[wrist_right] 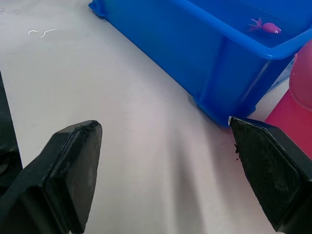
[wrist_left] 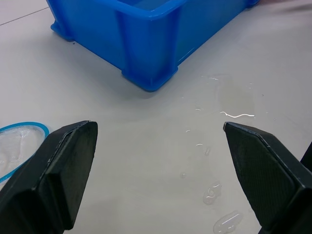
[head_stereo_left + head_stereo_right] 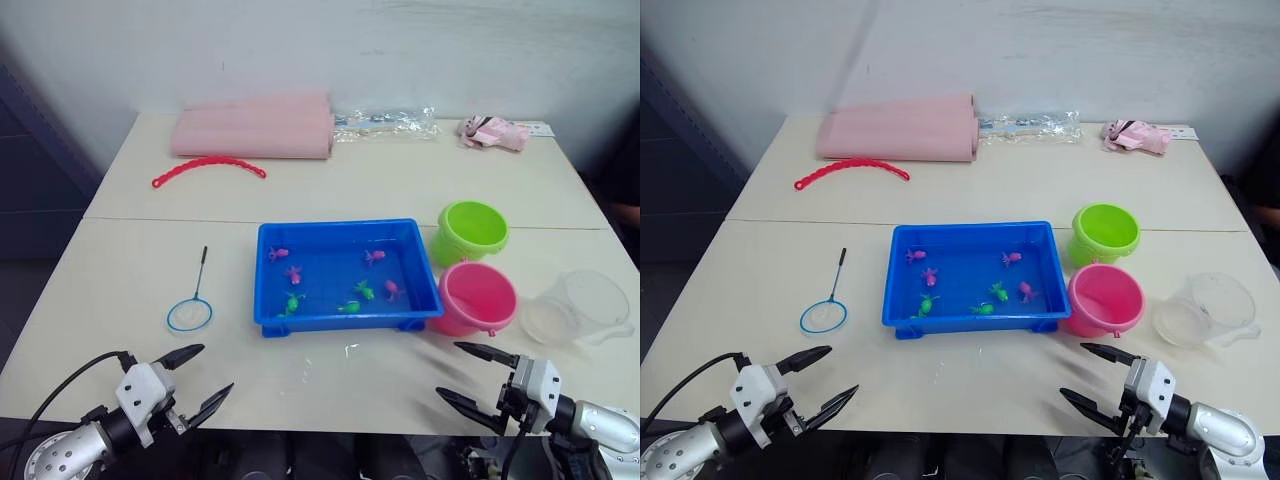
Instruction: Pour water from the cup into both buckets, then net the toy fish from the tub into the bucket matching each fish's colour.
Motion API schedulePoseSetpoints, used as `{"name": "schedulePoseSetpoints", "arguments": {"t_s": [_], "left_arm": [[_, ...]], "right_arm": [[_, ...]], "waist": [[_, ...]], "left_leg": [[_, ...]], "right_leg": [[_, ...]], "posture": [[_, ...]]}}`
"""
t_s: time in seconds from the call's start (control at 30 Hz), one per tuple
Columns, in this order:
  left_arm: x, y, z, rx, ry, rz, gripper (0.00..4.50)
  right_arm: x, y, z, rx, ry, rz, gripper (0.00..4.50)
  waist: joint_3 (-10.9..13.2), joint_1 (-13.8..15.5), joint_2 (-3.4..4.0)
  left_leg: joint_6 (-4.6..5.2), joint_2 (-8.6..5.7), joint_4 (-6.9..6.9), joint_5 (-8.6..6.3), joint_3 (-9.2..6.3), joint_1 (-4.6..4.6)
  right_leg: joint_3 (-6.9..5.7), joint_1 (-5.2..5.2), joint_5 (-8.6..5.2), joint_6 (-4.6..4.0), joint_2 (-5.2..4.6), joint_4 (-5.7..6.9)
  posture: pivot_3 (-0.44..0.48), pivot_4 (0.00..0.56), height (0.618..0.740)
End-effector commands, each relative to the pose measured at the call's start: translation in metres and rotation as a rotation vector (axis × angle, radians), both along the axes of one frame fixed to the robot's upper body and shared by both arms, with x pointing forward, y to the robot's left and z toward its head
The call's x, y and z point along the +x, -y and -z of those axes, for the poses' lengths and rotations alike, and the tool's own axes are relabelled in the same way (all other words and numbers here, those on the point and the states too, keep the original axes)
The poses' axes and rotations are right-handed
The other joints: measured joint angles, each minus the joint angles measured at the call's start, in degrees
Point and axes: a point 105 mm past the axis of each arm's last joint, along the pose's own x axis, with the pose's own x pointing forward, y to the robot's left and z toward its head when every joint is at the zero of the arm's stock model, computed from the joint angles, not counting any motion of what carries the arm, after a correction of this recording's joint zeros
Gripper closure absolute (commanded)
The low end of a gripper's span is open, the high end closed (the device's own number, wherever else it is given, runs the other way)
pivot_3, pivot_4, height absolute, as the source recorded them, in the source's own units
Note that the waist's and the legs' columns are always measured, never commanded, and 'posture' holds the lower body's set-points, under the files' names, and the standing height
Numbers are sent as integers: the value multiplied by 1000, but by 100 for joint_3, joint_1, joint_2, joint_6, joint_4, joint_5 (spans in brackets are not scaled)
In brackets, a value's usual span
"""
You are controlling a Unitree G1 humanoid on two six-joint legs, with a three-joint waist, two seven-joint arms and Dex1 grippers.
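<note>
Standing beside the pink bucket (image 3: 476, 297), the cup (image 3: 578, 308) is waiting unpoured; fish are sitting in the tub (image 3: 345, 318); both grippers (image 3: 193, 378) (image 3: 472, 376) are spreading empty.

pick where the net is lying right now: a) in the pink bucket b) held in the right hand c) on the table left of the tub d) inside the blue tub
c: the net lies flat on the table, apart from the tub on its left side, and both hands sit open and empty near the front edge.
</note>
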Motion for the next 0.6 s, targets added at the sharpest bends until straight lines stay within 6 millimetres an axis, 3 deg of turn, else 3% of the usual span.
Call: {"name": "schedulePoseSetpoints", "arguments": {"t_s": [0.03, 0.17, 0.27, 0.37, 0.53, 0.6], "left_arm": [[-6, -5, -6, -10, 15, -19, 0], [-16, -12, -18, -240, -64, -88, 0], [-19, -3, -33, -284, -60, -23, 0], [-15, 21, -57, -331, -11, 81, 0], [-6, 62, -76, -370, 2, 271, 0], [6, 78, -90, -402, -5, 369, 0]], "right_arm": [[-2, 2, -7, 22, 17, 11, 67], [-4, 4, -16, 63, 23, 53, 67], [-2, 13, -25, 105, 31, 123, 67], [-5, 27, -40, 189, 22, 234, 67], [-27, 52, -57, 161, 60, 383, 67], [-45, 75, -60, 174, 89, 552, 67]], "waist": [[0, 0, 0], [1, -5, -2], [2, -3, -1], [1, 28, 0], [-5, 55, 17], [-9, 54, 20]], "left_leg": [[0, 0, 0, 0, 0, 0], [13, 4, -1, 1, 0, -1], [19, 5, 2, 2, -1, -3], [-4, 4, 9, -12, -2, -4], [-2, -1, 5, -13, -4, -6], [18, 0, 4, -1, -4, -6]], "right_leg": [[0, 0, 0, 0, 0, 0], [1, 0, -1, -1, 1, -5], [3, 0, -2, -3, -2, -5], [5, 3, -1, -3, -2, -4], [4, 9, -2, -3, -2, -16], [2, 10, -2, -3, 3, -17]], "posture": [[0, 150, 740], [0, 150, 740], [0, 150, 740], [0, 150, 740], [0, 150, 740], [0, 150, 740]]}}
